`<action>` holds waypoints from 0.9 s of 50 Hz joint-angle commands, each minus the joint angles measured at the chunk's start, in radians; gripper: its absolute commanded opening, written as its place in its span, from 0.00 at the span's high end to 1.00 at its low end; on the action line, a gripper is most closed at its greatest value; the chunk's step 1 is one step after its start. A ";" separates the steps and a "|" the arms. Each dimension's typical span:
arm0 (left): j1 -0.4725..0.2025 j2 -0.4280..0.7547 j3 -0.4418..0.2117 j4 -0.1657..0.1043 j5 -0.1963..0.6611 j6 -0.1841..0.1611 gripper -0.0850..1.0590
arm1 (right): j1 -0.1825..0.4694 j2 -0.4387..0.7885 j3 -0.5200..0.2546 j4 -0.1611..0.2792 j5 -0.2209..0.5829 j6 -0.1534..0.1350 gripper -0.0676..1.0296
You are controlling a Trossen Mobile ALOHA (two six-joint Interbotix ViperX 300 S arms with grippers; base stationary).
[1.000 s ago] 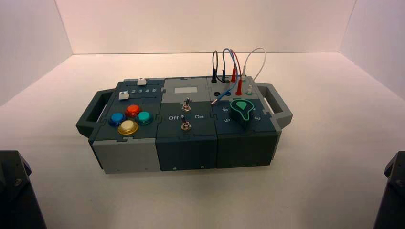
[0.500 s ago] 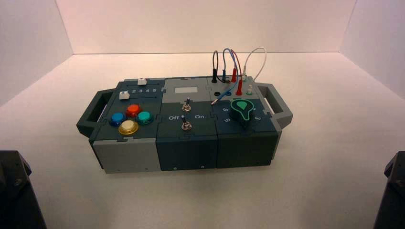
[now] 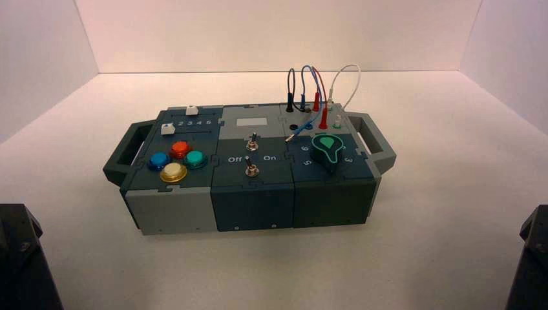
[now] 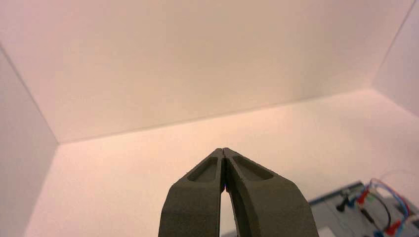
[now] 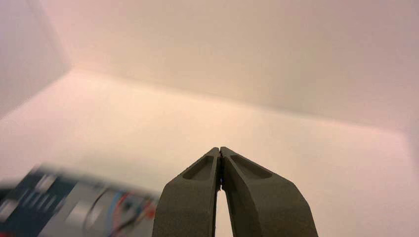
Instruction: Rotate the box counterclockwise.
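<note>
Box sits apart from both closed grippers, left gripper, right gripper.

Plain white walls enclose a white floor.

High cam sits above and behind, looking down at the whole box mid-frame, while both wrist cams ride low behind their closed fingertips, aimed at the back wall, the left catching the box's wired corner, the right its sliders, display and wires.
</note>
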 commanded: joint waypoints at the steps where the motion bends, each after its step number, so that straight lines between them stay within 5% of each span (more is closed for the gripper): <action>1: 0.000 0.072 -0.048 -0.005 0.009 0.002 0.95 | 0.103 0.032 -0.055 0.009 0.104 0.011 0.96; 8: 0.000 0.192 -0.095 -0.009 0.041 0.000 0.95 | 0.236 0.072 -0.080 0.046 0.233 0.025 0.96; 19: -0.011 0.379 -0.175 -0.021 0.087 -0.014 0.95 | 0.347 0.120 -0.080 0.195 0.373 0.025 0.96; 45: -0.035 0.776 -0.382 -0.067 0.092 -0.023 0.95 | 0.558 0.305 -0.023 0.359 0.442 0.023 0.96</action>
